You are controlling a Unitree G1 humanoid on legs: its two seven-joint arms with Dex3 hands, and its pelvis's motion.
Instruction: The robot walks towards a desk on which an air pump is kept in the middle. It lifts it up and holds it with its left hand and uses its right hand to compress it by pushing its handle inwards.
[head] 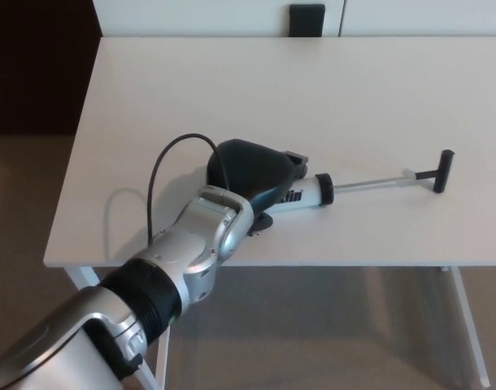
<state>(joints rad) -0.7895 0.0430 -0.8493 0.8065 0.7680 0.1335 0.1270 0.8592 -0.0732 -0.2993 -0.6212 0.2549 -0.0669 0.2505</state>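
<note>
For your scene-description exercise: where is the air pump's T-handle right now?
In the head view, the T-handle sits right of centre over the white desk, at the extended rod's far end, away from the left hand.

The tabletop [232, 89] is plain white, the air pump [301, 193] has a white barrel with black lettering, a black collar and black handle [443, 170], and the left hand [252, 166] is black.
</note>
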